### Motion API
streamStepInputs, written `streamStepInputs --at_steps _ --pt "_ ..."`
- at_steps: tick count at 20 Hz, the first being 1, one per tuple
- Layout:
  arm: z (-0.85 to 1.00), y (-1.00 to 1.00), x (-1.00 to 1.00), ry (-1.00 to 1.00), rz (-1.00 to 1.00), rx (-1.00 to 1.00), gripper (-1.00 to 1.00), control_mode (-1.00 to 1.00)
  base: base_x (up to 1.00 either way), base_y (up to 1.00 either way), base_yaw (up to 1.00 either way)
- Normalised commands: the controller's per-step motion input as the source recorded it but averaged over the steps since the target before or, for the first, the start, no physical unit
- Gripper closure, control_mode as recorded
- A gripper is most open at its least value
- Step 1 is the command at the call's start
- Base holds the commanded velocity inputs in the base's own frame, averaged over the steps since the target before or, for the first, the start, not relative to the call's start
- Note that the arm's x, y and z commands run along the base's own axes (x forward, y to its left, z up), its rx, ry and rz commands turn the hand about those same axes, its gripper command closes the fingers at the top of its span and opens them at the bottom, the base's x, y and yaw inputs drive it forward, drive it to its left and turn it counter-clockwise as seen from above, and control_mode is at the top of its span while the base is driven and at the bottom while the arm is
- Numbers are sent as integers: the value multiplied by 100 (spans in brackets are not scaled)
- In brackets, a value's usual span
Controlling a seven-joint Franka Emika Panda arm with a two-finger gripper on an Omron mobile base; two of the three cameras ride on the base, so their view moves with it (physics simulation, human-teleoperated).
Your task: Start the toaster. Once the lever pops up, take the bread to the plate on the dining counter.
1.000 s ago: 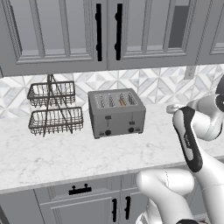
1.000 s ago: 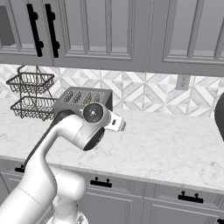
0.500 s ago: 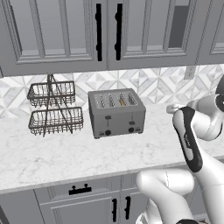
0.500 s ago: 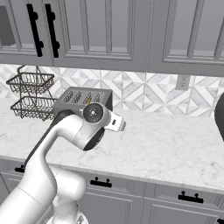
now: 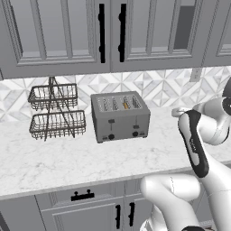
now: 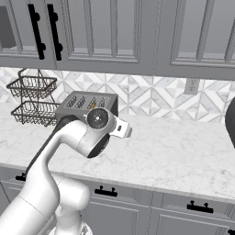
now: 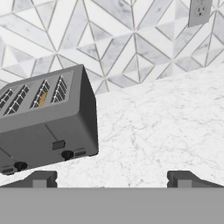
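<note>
The grey four-slot toaster (image 5: pixel 120 116) stands on the kitchen counter against the tiled wall, and my arm partly covers the toaster (image 6: pixel 87 102) in the right base view. A tan edge of the bread (image 5: pixel 126 104) shows in one slot; this bread (image 7: pixel 42 99) sits low in the toaster (image 7: pixel 43 122). My gripper (image 7: pixel 113 179) is open with nothing between its fingers. It hovers over the counter to the right of the toaster, well apart from it. A dark lever (image 7: pixel 58 145) and a black knob (image 7: pixel 66 154) face me. The plate and the dining counter are out of view.
A two-tier black wire basket (image 5: pixel 56 113) stands left of the toaster. Grey upper cabinets (image 5: pixel 110 31) hang above. A wall outlet (image 7: pixel 200 12) sits on the backsplash to the right. White marble counter (image 6: pixel 179 147) stretches right toward a dark object (image 6: pixel 231 119) at the edge.
</note>
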Motion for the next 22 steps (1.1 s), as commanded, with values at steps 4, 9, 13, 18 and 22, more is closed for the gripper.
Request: streamStepInputs --at_steps 4,9,13,18,22 --pt "0 0 0 0 0 0 -100 -100 0 0 0" --pt "0 0 0 0 0 0 -100 -100 0 0 0" --pt "0 0 0 0 0 0 -100 -100 0 0 0" --pt "0 0 0 0 0 0 -100 -100 0 0 0" --pt "0 0 0 0 0 0 -100 -100 0 0 0"
